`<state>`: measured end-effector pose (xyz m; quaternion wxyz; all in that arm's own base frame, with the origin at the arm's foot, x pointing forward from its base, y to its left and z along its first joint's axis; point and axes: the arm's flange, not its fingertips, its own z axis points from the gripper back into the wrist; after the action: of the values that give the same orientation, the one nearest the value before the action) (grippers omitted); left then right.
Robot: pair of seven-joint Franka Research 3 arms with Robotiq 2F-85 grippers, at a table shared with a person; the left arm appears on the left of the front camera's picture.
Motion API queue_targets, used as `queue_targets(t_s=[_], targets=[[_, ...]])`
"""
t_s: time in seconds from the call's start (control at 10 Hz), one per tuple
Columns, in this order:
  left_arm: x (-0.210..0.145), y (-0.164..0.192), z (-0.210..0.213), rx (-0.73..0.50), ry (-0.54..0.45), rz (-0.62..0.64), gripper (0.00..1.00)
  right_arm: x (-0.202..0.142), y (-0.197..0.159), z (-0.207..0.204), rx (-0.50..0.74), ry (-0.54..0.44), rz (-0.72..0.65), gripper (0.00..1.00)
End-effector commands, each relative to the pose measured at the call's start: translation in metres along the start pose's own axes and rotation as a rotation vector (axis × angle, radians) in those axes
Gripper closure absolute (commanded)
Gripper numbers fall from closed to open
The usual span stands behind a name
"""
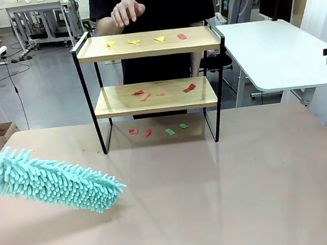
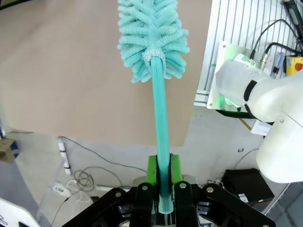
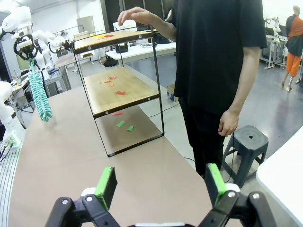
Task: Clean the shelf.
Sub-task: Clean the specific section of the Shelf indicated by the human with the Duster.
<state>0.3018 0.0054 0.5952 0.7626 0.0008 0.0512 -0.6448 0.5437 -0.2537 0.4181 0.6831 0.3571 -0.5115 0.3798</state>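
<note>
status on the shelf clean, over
Left gripper shut on duster. Right gripper open, empty. Shelf littered with scraps; person's hand above top board.

one shelf [image 1: 119, 105], one duster [image 1: 51, 181], twelve paper scraps [image 1: 134, 42], one person [image 1: 155, 4].

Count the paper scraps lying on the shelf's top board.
4, in a row along the top board: left yellow scrap, middle yellow scrap, right yellow scrap, and a red scrap at the right end. None appears hidden.
</note>
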Motion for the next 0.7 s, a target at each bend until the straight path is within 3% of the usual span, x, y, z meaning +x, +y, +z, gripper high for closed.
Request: queue_targets(t_s=[0.0, 0.6], targets=[[0.0005, -0.0030, -0.0007, 0.001, -0.011, -0.002, 0.86, 0.0025, 0.0019, -0.0005, 0.004, 0.003, 0.004, 0.00], [0.0005, -0.0030, -0.0007, 0.001, -0.011, -0.002, 0.86, 0.0025, 0.0019, -0.0005, 0.004, 0.003, 0.004, 0.00]])
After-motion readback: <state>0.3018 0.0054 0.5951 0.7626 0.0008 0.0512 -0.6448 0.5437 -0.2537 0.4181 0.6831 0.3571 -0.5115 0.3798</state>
